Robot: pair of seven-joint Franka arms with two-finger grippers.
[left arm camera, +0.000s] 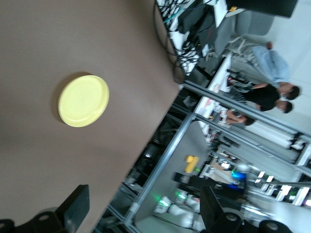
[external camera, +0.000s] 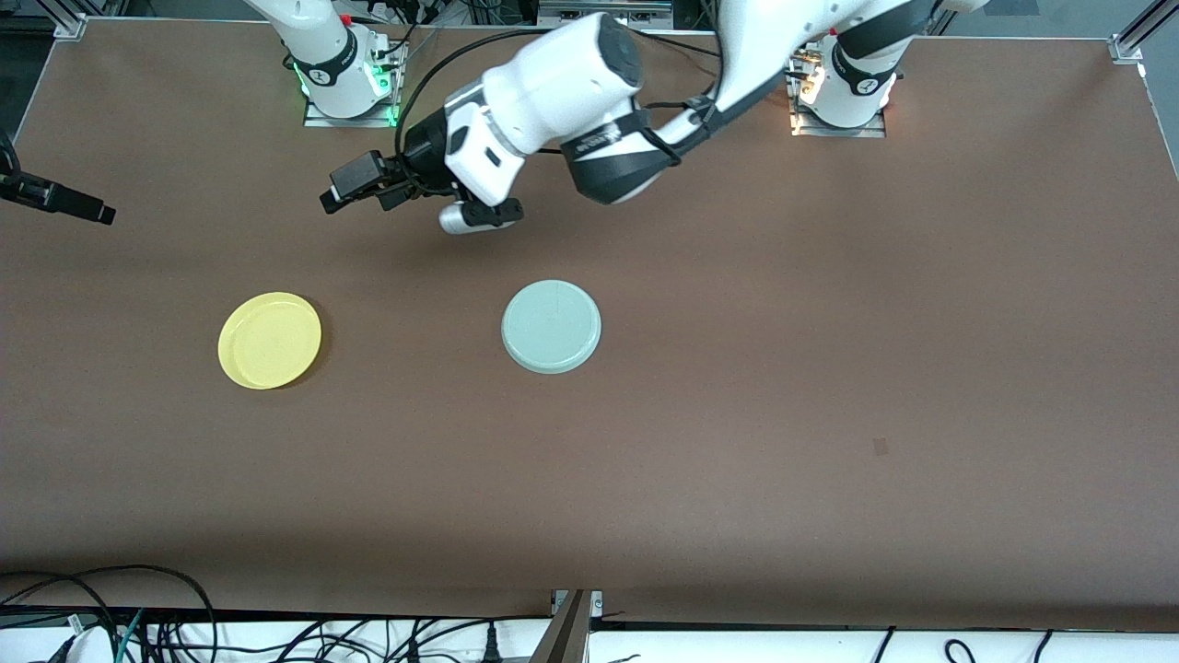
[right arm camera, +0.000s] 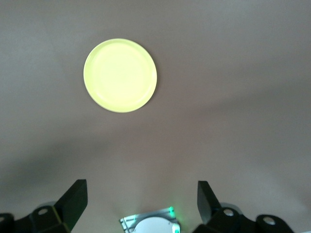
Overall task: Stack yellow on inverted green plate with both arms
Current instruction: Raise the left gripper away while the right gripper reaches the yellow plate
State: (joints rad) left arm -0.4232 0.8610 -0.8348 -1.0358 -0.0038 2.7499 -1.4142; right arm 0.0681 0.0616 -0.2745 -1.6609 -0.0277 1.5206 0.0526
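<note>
Left arm reaches from its base across toward right arm's end, wrist turned sideways, left pincer (external camera: 355, 195) up in air over bare surface (external camera: 737, 414), fingers (left arm camera: 75, 206) spread wide, empty. Right pincer (right arm camera: 141, 204) likewise agape, empty.

bright yellow plate (external camera: 270, 340), pale mint-green plate (external camera: 551, 326), brown table (external camera: 829, 368)

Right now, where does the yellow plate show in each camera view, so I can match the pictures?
Front view: yellow plate lies flat on the brown table, toward the right arm's end, beside the green plate.
Left wrist view: yellow plate in the left part of the picture, near the table's edge.
Right wrist view: yellow plate above the middle, alone on the table.
Shared landmark: the bare brown tabletop under the plate.
</note>
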